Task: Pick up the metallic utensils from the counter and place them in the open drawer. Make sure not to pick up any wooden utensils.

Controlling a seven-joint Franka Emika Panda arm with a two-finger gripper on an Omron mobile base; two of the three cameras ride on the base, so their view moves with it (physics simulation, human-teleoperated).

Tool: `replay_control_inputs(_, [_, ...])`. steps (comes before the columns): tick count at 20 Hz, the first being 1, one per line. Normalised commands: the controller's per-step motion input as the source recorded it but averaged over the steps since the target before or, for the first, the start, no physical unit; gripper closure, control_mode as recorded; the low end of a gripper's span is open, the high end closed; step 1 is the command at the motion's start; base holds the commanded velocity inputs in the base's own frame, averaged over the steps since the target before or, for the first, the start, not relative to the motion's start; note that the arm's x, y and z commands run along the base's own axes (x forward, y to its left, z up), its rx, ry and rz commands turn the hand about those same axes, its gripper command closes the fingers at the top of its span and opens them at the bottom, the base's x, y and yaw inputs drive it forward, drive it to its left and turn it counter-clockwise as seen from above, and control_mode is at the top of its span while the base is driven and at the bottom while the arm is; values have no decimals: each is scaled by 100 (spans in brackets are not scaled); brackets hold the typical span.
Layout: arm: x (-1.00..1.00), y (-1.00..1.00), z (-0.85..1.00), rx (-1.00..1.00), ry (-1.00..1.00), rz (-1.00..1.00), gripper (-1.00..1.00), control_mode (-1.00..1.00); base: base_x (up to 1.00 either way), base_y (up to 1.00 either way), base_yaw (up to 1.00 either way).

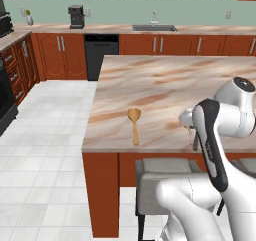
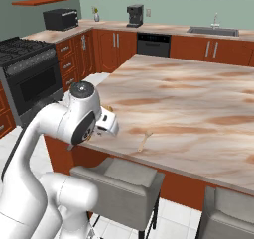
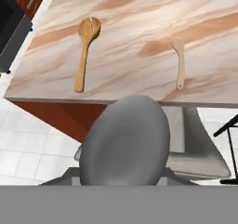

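Marble worktop [image 1: 170, 85] stretches ahead of the robot, pinkish-beige with brown veins on a red-brown base. Near its front edge lies a large orange-tan wooden spoon [image 1: 134, 125], bowl toward the far side and handle pointing at the edge; the hand view shows it [image 3: 85, 49] at the left of the slab. Well apart from it, to the right in that view, lies a smaller pale wooden utensil [image 3: 179, 62], also close to the front edge; the right base view shows it [image 2: 145, 140] as a thin pale strip on the marble. The metallic utensils and the drawer cannot be made out in any view. A grey stool [image 3: 128, 141] stands below the worktop edge, directly under the hand camera. The arm's hand [image 2: 106, 123] hovers over the front edge of the slab, and whether the pincer is spread or pressed together cannot be told.
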Motion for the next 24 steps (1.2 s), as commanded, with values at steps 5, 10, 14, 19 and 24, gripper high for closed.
replay_control_inputs(5, [-17, 9, 0, -5, 11, 1, 100, 100, -41, 5, 0])
replay_control_inputs(10, [0, 0, 0, 0, 0, 0, 100, 100, -91, -37, -2])
replay_control_inputs(14, [0, 0, 0, 0, 0, 0, 100, 100, -74, -97, -11])
replay_control_inputs(19, [0, 0, 0, 0, 0, 0, 100, 100, -41, -100, -20])
replay_control_inputs(24, [0, 0, 0, 0, 0, 0, 100, 100, -10, -100, -18])
